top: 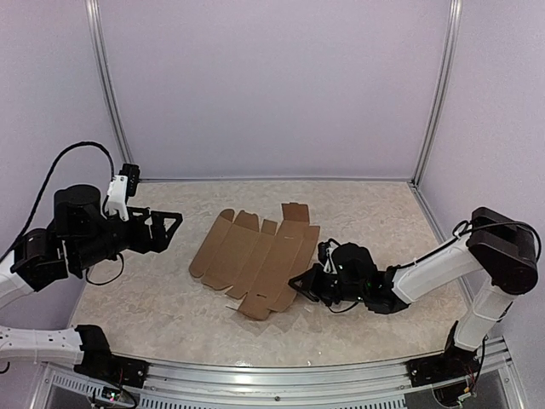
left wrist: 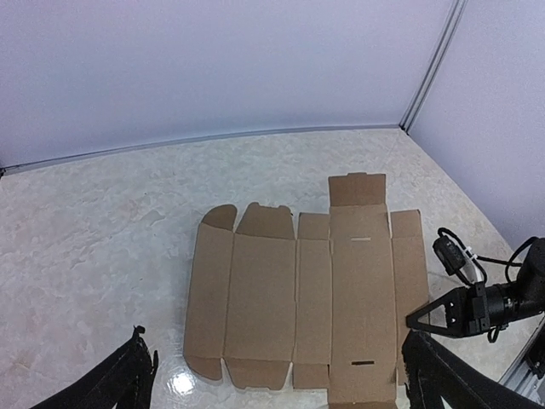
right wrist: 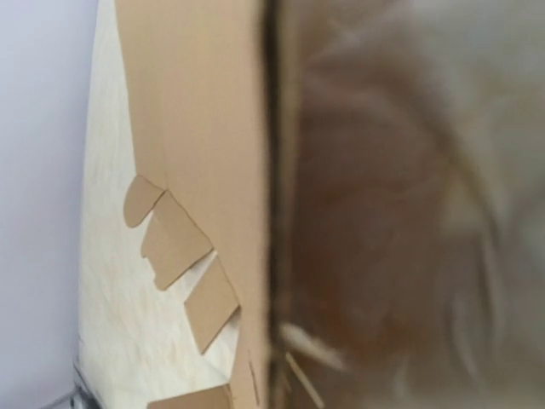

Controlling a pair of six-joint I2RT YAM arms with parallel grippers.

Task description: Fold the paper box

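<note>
The paper box [top: 255, 256] is a flat brown die-cut sheet with flaps and tabs, lying unfolded in the middle of the table; the left wrist view shows most of the paper box [left wrist: 298, 290]. My right gripper [top: 296, 281] reaches in low from the right and is shut on the sheet's right edge panel; the left wrist view shows the right gripper [left wrist: 417, 318] with its tip at that edge. In the right wrist view the paper box [right wrist: 204, 128] fills the frame edge-on and blurred, hiding the fingers. My left gripper [top: 174, 223] hovers open left of the sheet, holding nothing.
A marbled beige tabletop [top: 153, 298] is enclosed by pale walls, with metal corner posts [top: 436, 94] at the back. A metal rail [top: 281, 375] runs along the near table edge. The right arm [top: 443, 260] stretches low across the right side.
</note>
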